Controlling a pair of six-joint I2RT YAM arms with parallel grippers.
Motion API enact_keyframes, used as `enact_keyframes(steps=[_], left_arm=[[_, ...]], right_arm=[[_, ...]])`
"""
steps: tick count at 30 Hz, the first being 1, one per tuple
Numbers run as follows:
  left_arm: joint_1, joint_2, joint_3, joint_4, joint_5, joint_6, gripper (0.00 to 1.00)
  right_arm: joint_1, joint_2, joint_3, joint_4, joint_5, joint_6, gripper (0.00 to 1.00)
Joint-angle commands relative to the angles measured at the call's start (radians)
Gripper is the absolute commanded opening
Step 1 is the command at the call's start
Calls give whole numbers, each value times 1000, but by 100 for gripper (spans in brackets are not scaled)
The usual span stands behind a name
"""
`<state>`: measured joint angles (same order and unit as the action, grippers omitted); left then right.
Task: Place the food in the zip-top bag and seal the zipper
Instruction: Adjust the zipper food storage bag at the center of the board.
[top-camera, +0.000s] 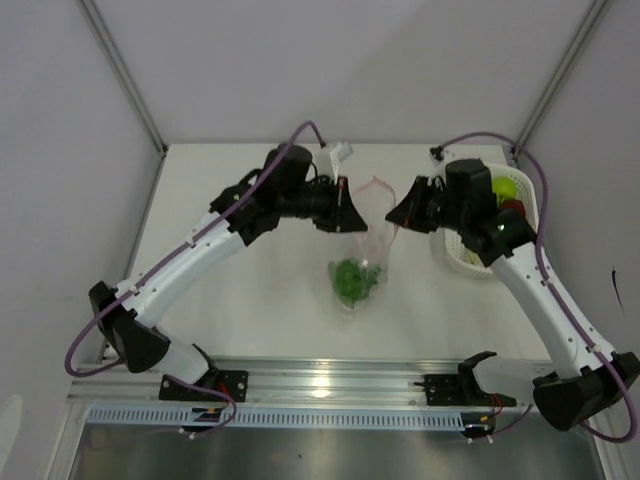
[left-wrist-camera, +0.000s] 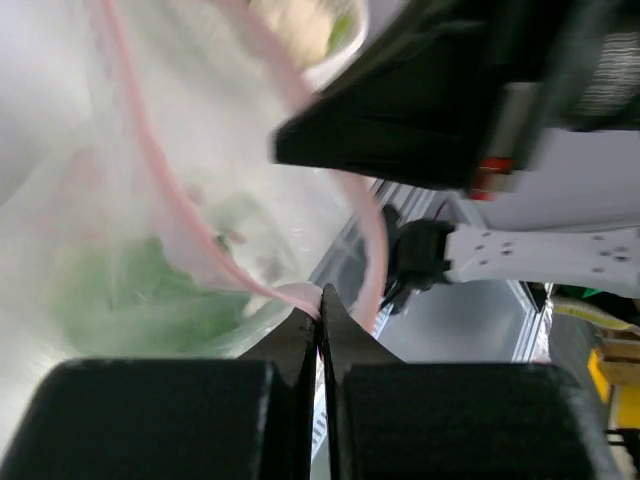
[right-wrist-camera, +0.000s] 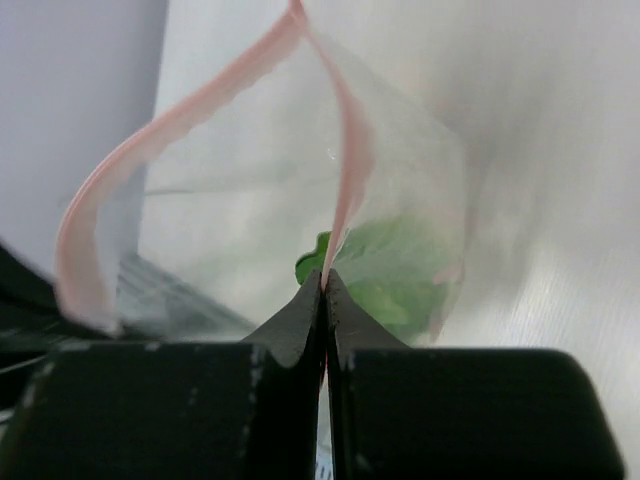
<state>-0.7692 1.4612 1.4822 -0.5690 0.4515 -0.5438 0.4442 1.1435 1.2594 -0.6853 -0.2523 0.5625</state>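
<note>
Nearest, toward the middle of the table and a little on the side of its near edge, the closed bottom of the zip-top bag hangs above the surface. A green-white cabbage lies inside that end. The bag is clear and crinkly, and its body rises from there toward the far edge.

Further back, the two arms meet over the centre of the table and hold the bag's mouth up between them. The left gripper has its fingers pressed together on the pink zipper, pinching one lip of the mouth. The right gripper is likewise closed tight, its fingers nipping the opposite lip. Between the two grips the pink strip bows apart into a loop, so the mouth stands open. From the right wrist view the cabbage shows green through the plastic, just past the fingertips.

Farthest, by the right edge near the far right corner, a white mesh basket sits partly under the right arm. A green apple and a red apple lie in it, touching each other; the arm hides the rest of its contents.
</note>
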Motion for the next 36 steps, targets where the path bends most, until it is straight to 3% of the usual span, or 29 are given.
enact_keyframes(steps=[1, 4, 8, 14, 17, 19, 27, 29, 31, 36], left_arm=[[24, -9, 284, -77, 53, 74, 1], [27, -22, 317, -94, 84, 85, 1], [27, -157, 109, 1, 90, 47, 1], [27, -260, -439, 162, 105, -42, 0], [28, -252, -555, 221, 101, -70, 1], [30, -233, -545, 227, 104, -70, 1], [30, -102, -13, 41, 116, 2, 1], [28, -108, 19, 46, 125, 1, 1], [28, -139, 4, 72, 136, -11, 1], [28, -159, -265, 119, 136, -31, 1]], right_arm=[[-19, 47, 197, 17, -10, -73, 0], [-16, 50, 314, 6, -1, -98, 0], [-12, -40, 296, 30, 2, -78, 0], [16, -192, -162, 174, -114, 48, 0], [59, -188, -307, 210, -117, 76, 0], [76, -180, -302, 225, -101, 73, 0], [76, -67, 19, 95, -19, -30, 0], [77, -88, 41, 84, -18, -33, 0], [77, -134, 32, 79, -5, -24, 0], [76, -195, -96, 93, 15, 8, 0]])
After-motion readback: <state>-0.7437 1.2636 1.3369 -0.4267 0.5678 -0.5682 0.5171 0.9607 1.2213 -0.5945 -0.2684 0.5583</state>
